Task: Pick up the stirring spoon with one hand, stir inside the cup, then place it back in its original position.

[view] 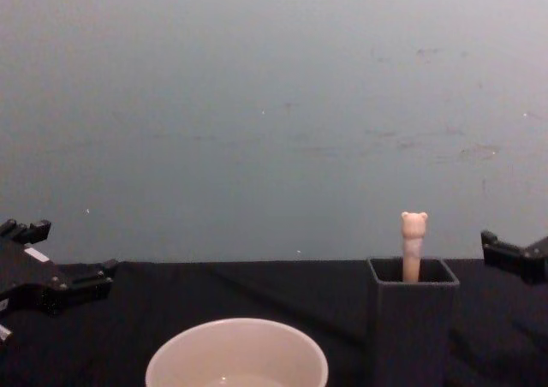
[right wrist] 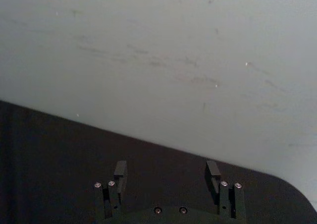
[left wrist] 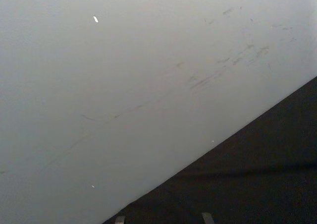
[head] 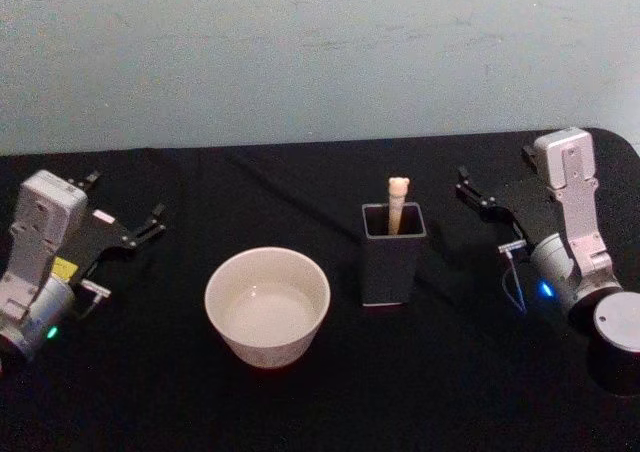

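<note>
The stirring spoon (head: 398,203) stands upright in the dark grey square holder (head: 392,264) at mid-table; only its cream handle and bear head (view: 413,245) rise above the holder (view: 413,327), and its bowl is hidden inside. The wide cream cup (head: 267,308) sits to the left of the holder, its rim (view: 236,360) low in the chest view. My left gripper (head: 126,204) is open at the table's left side, far from the cup. At the right my right gripper (head: 478,198) is also open and empty, a short way right of the holder, fingers (right wrist: 120,172) spread wide.
A black cloth covers the table (head: 430,392), which ends at a pale wall (head: 320,52) behind. Both arms are held up at the table's sides. Open cloth lies between cup, holder and each gripper.
</note>
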`<action>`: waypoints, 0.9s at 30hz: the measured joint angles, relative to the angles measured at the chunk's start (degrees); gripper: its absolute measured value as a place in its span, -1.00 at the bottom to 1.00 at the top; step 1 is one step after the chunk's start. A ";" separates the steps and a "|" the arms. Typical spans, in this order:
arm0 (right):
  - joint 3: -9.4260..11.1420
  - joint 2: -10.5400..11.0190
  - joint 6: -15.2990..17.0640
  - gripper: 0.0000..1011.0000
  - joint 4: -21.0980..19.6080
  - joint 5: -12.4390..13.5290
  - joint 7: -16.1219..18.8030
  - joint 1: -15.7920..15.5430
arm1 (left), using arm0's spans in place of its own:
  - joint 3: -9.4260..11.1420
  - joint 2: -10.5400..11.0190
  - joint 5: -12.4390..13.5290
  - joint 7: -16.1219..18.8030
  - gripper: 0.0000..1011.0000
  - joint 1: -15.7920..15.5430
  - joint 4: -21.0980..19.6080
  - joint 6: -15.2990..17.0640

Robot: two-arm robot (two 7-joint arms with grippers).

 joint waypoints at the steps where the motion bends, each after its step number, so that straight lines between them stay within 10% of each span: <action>1: 0.06 -0.10 0.14 0.98 0.20 -0.09 0.07 0.00 | 0.00 0.00 0.00 0.00 0.98 0.00 0.00 0.00; 27: 0.62 -0.40 1.10 0.98 0.60 -0.19 0.81 0.10 | 0.00 0.00 0.00 0.00 0.98 0.00 0.00 0.00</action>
